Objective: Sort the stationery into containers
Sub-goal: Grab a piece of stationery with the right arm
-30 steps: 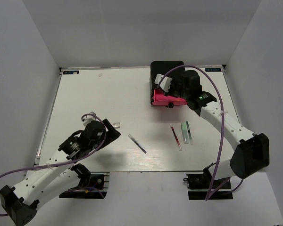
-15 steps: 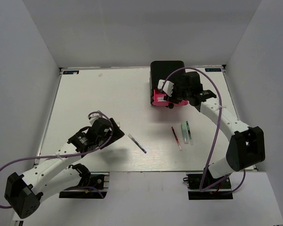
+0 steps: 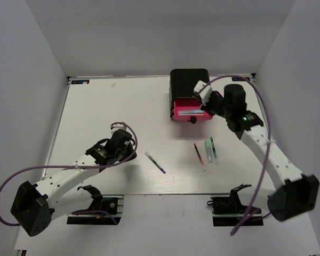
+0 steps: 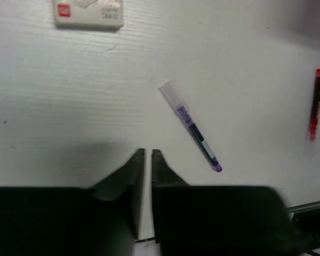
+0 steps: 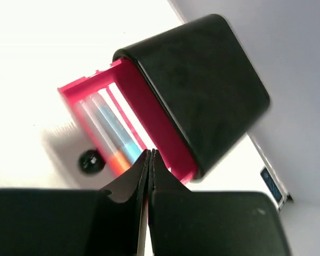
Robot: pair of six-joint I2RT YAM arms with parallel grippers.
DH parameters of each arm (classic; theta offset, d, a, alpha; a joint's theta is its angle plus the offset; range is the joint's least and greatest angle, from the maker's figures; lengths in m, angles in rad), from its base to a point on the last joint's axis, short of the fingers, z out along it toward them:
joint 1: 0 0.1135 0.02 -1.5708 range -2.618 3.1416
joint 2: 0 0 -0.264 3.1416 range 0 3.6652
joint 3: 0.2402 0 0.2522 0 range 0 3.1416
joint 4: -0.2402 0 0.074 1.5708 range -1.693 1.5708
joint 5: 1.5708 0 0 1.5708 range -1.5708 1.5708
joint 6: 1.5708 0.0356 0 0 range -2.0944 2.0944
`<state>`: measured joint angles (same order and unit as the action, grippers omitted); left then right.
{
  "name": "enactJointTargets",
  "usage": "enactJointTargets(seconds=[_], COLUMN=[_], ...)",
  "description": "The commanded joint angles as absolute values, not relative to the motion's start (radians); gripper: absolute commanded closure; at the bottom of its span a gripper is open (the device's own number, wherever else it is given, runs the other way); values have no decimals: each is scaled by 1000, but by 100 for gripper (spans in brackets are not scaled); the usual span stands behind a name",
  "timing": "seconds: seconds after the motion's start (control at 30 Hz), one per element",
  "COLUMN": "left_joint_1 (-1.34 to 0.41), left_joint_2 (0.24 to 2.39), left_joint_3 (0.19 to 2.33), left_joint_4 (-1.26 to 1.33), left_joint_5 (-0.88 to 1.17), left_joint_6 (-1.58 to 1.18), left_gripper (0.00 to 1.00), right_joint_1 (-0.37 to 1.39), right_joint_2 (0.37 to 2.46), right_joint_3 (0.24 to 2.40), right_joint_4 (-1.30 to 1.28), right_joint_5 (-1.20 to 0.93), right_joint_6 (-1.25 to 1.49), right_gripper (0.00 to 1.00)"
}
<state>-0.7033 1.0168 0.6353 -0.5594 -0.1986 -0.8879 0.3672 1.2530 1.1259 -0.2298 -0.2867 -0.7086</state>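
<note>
The black cabinet (image 3: 189, 80) has one pink drawer (image 3: 191, 112) pulled out. A white orange-capped marker (image 5: 98, 136) and a light blue pen (image 5: 116, 130) lie in that drawer (image 5: 74, 93). My right gripper (image 3: 201, 90) hovers over the drawer's right end, shut on nothing (image 5: 150, 154). A dark blue pen (image 3: 155, 162), a red pen (image 3: 199, 156), a pale green marker and a dark green pen lie on the table. My left gripper (image 3: 129, 156) is left of the dark blue pen (image 4: 194, 128). Its jaws (image 4: 148, 154) stand together with a thin slit and hold nothing. The whitish block (image 4: 88, 13) lies ahead of it.
White walls close in the table (image 3: 106, 106) at the back and on both sides. The drawer's black knob (image 3: 192, 120) faces the pens. Purple cables loop off both arms. The arm bases (image 3: 98, 205) sit at the near edge.
My left gripper has moved right toward the dark blue pen and closed from wide open. My right gripper has drawn back to the right off the drawer and shut, uncovering the pens inside.
</note>
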Motion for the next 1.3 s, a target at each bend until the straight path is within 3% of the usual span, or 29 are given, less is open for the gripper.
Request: enactJointTargets(seconds=[0.0, 0.07, 0.13, 0.17, 0.2, 0.27, 0.3, 0.4, 0.43, 0.5, 0.97, 1.27], left_joint_1=[-701, -701, -701, -701, -701, -701, -701, -701, -701, -701, -701, -701], left_joint_2=[1011, 1011, 1022, 1044, 1054, 1075, 1094, 1106, 1115, 1115, 1020, 1020], left_joint_3=[699, 709, 744, 758, 784, 805, 816, 816, 816, 804, 761, 761], left_joint_4=[-465, -410, -371, -371, -361, -351, -351, -341, -341, -331, -318, -318], left_joint_5=[-140, -78, -29, -20, -11, 9, 9, -4, -14, -24, -60, -60], left_joint_6=[-678, -567, -496, -433, -395, -312, -234, -122, -104, -78, -60, -60], left_gripper=[85, 93, 93, 90, 86, 78, 64, 35, 32, 29, 27, 25], right_joint_1=[357, 359, 353, 353, 351, 350, 348, 348, 350, 348, 351, 353], right_joint_2=[1099, 996, 939, 905, 896, 891, 897, 928, 940, 954, 1028, 1118], right_joint_3=[989, 916, 850, 829, 772, 734, 724, 695, 687, 675, 476, 474], right_joint_4=[-242, -259, -311, -333, -347, -400, -408, -422, -425, -428, -250, -164], right_joint_5=[-212, -178, -155, -156, -161, -190, -204, -198, -183, -176, -75, -31], right_joint_6=[-549, -477, -425, -416, -411, -384, -376, -339, -331, -313, -396, -411], right_gripper=[100, 100, 100, 72, 68, 66, 68, 69, 69, 60, 54, 46])
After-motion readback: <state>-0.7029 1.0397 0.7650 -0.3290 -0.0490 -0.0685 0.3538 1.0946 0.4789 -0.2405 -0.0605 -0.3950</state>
